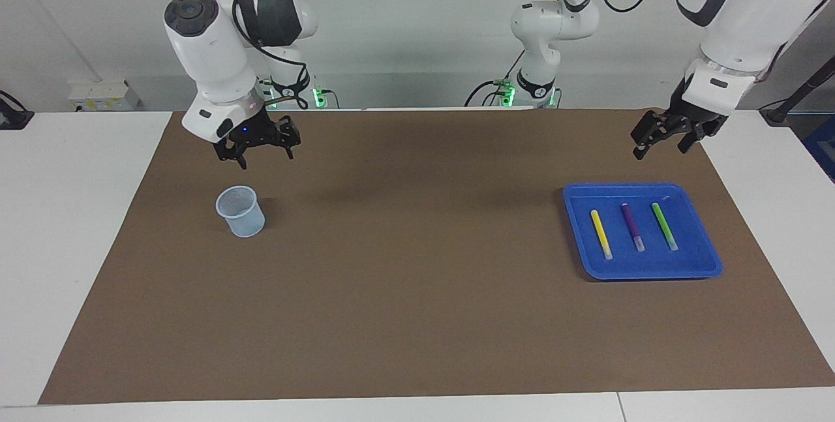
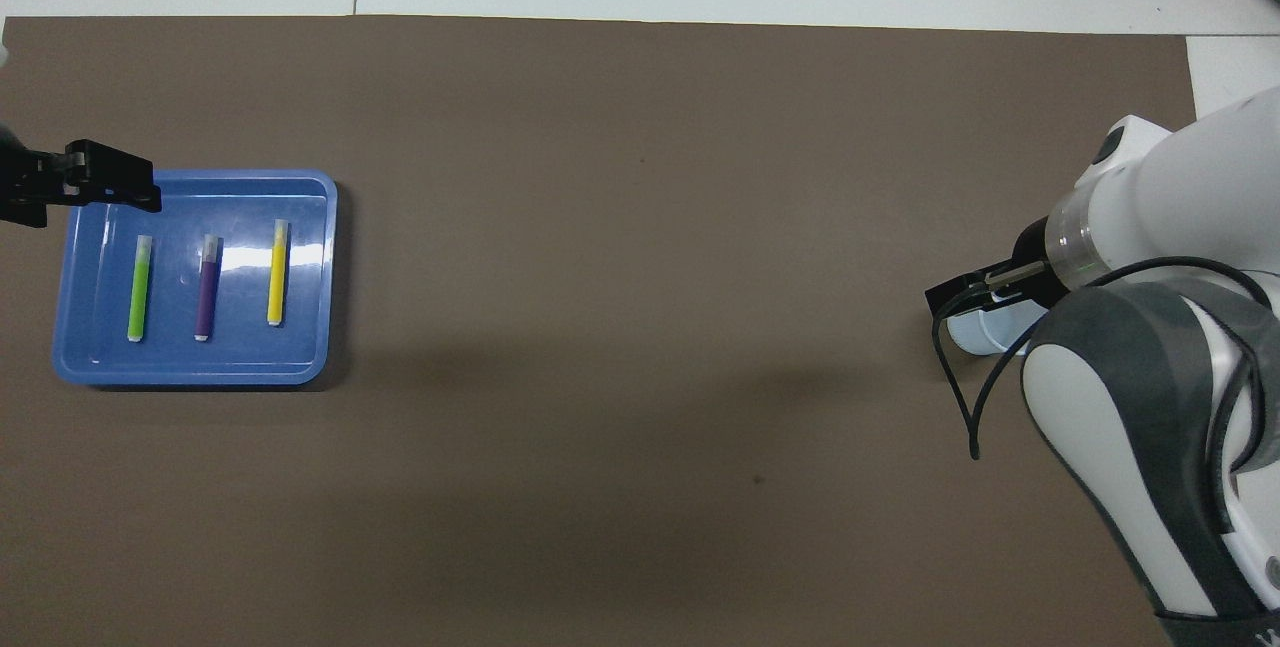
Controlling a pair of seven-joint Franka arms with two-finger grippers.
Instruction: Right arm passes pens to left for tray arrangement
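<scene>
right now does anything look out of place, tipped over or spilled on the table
Nothing stands out. The yellow pen, purple pen and green pen lie side by side, apart, in the blue tray. The light blue cup stands upright. Left gripper and right gripper hang open, holding nothing.
</scene>
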